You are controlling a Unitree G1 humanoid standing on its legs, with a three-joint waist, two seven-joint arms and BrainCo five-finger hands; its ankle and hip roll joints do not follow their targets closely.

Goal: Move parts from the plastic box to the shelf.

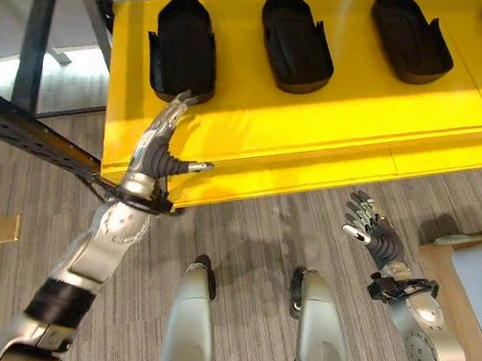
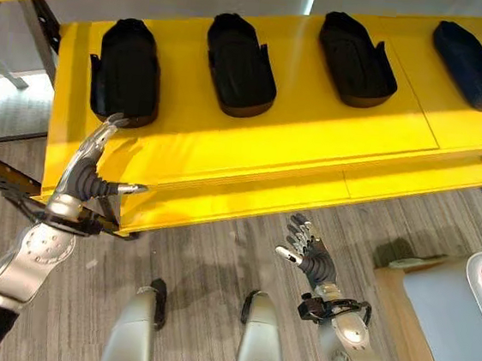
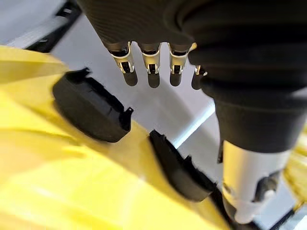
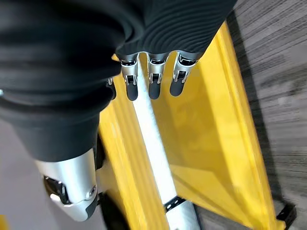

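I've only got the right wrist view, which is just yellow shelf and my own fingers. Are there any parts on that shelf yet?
Observer: Yes, a row of black parts lies on the yellow shelf. The right eye view shows five, the last one cut by the picture's edge.
Operator: Where is the left hand?
Observer: The left hand reaches up to the shelf, its straight fingers at the near end of the leftmost part, holding nothing.
Operator: Is my right hand carrying anything?
Observer: No, the right hand hangs over the floor in front of the shelf, its fingers relaxed and empty.
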